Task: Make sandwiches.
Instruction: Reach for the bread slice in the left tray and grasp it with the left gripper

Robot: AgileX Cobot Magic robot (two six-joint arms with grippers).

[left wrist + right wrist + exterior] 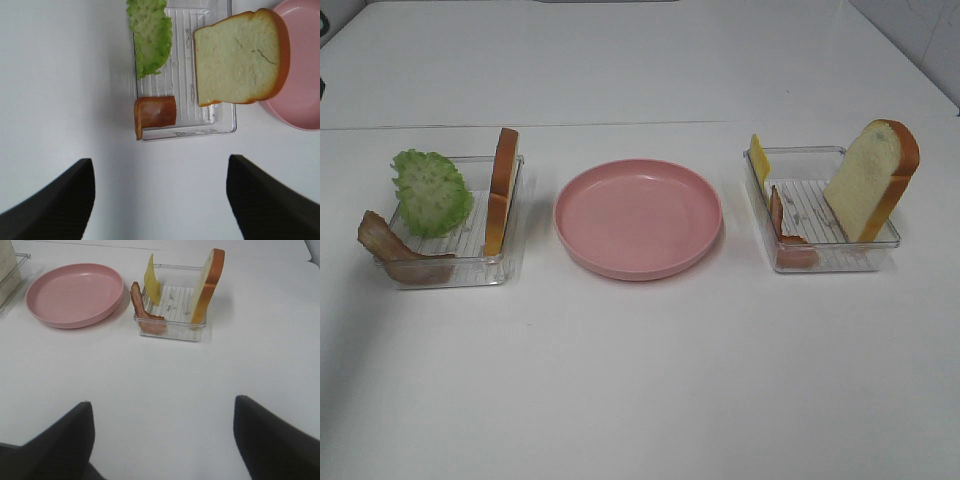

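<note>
My left hand [160, 200] and right hand [165, 442] hover, both spread apart, empty. Left of the pink plate [638, 218], a tray [450, 278] holds one bread slice [501, 190], lettuce [431, 192], bacon [390, 245]; right of it, a second tray [840, 257] holds another slice [871, 180], cheese [759, 160], more bacon [782, 228].

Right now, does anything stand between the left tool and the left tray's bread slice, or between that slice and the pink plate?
Nothing visible does. Only table lies between the open left tool and the bread slice; bacon and lettuce sit on the tray's other side. Just the tray wall separates slice from plate.
</note>
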